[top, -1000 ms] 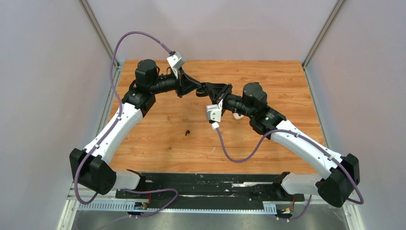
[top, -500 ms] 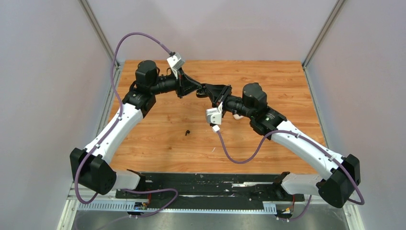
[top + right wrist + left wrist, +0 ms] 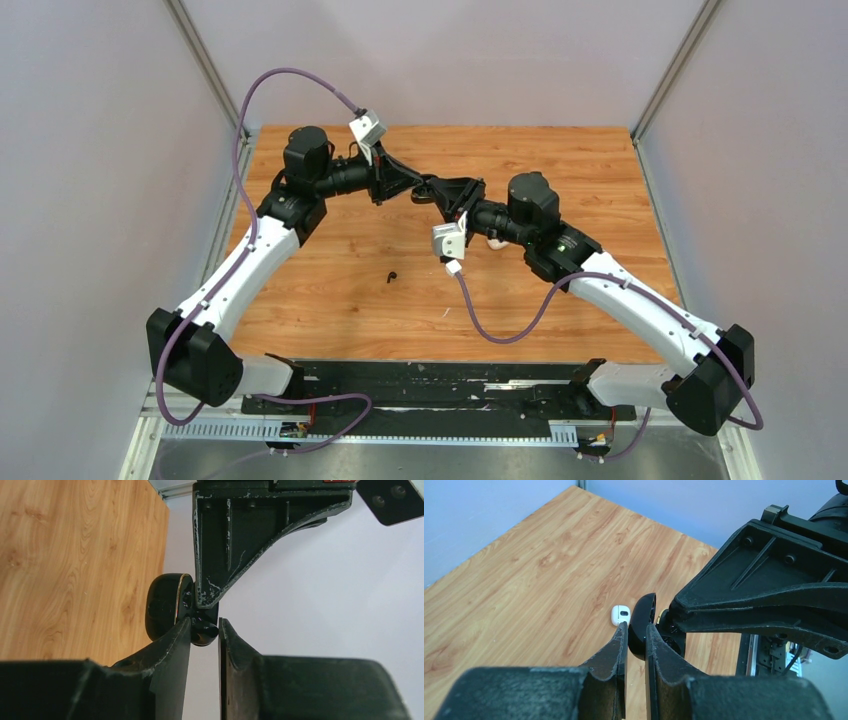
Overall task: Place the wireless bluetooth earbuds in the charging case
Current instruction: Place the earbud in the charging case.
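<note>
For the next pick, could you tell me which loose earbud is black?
The black earbud lying alone at mid-table; the white item lies farther right, half hidden.

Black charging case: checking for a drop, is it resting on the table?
No, the left gripper holds the black charging case clear of the table.

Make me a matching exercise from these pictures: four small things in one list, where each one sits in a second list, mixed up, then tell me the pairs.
Things
1. black charging case
2. raised black earbud
3. loose black earbud
4. small white item

Places
A. on the table, partly under the right arm
B. clamped in the left gripper
C. alone on bare wood
D. between the right gripper's fingers, at the case

Pairs: 1-B, 2-D, 3-C, 4-A
</note>
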`<state>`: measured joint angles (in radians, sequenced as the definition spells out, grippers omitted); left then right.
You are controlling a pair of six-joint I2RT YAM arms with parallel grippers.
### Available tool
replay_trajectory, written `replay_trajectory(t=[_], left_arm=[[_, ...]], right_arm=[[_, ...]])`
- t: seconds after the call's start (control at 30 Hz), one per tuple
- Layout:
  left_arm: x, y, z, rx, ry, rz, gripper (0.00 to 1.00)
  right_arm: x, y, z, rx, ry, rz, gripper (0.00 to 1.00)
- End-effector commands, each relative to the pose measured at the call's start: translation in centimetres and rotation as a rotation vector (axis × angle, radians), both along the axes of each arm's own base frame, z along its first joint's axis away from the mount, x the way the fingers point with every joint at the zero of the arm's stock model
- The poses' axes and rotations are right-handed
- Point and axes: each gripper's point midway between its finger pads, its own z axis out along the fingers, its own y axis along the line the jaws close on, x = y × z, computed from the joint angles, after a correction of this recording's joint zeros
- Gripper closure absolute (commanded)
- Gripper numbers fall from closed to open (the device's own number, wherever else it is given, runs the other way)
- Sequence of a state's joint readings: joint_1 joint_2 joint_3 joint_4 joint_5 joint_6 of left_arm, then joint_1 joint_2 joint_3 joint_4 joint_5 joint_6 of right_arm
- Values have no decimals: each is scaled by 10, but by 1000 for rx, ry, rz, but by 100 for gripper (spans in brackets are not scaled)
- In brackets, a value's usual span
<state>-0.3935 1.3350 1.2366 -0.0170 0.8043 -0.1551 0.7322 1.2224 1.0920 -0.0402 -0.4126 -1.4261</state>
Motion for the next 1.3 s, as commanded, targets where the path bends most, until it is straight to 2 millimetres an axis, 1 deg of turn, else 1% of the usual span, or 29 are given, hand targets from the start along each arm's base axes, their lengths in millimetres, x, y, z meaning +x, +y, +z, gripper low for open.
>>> replay_trajectory(t=[0.0, 0.2, 0.33, 0.43, 0.57, 0.63, 0.73, 0.8, 0.87, 0.93, 0.97, 1.03, 1.07, 1.1, 1.17, 1.2, 1.27], left_arm=[[-6, -2, 28, -47, -102, -23, 100], [-7, -2, 27, -47, -106, -33, 100], [-8, -2, 27, -44, -110, -36, 100], [-8, -2, 25, -41, -108, -37, 100], [-8, -2, 24, -39, -114, -39, 100], [-8, -2, 24, -39, -116, -39, 100], [-8, -3, 25, -43, -121, -42, 100], [-7, -3, 26, -45, -125, -39, 100], [-7, -2, 26, -41, -127, -33, 100], [-4, 0, 23, -30, -131, -15, 100], [-3, 1, 22, -25, -134, -3, 100], [0, 3, 20, -11, -146, 10, 100], [0, 4, 19, -7, -145, 14, 100], [0, 4, 19, -3, -151, 16, 100], [0, 5, 17, 7, -153, 13, 100], [0, 5, 17, 9, -156, 13, 100], [-2, 5, 18, 12, -168, 9, 100]], right_arm=[[-7, 3, 0, 16, 110, 23, 74], [-7, 5, 1, 23, 139, 27, 71], [-6, 7, 7, 46, 166, 18, 61], [-7, 8, 18, 85, 227, 12, 53], [-8, 10, 29, 129, 342, 3, 50], [-9, 13, 27, 131, 419, -2, 45], [-10, 16, 16, 122, 539, -17, 40], [-13, 17, 17, 145, 595, -18, 38], [-14, 18, 25, 195, 664, -29, 37], [-12, 14, 46, 297, 787, -40, 35], [-11, 11, 60, 366, 876, -44, 34], [-5, 0, 83, 491, 1049, -52, 33], [-3, -6, 92, 539, 1114, -53, 33], [-1, -12, 99, 574, 1140, -60, 32], [-1, -18, 102, 583, 1101, -70, 31], [-1, -20, 100, 572, 1075, -73, 29], [1, -22, 88, 547, 1058, -89, 24]])
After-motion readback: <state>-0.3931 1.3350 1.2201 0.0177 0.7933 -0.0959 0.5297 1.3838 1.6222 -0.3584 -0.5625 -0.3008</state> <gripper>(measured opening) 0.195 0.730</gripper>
